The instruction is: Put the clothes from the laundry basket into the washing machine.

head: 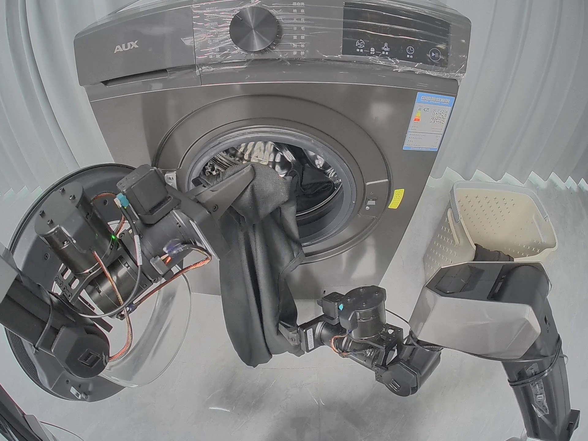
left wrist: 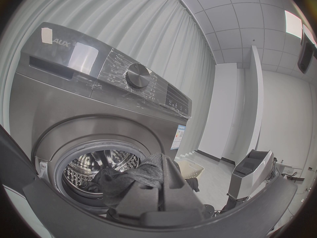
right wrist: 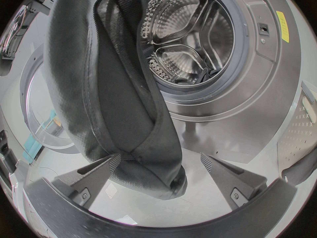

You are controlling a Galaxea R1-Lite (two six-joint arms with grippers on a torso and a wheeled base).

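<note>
One limp dark garment (head: 257, 264), perforated steel drum (right wrist: 185, 27)

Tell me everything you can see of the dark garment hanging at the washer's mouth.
The dark garment is charcoal-black, a finely textured knit-looking fabric with stitched seams and a hem. The left gripper is shut on its upper end at the mouth of the washing machine, and the rest hangs limp, folded double, down the machine's front. Its lowest fold lies between the open fingers of the right gripper; whether they touch it is unclear.
</note>
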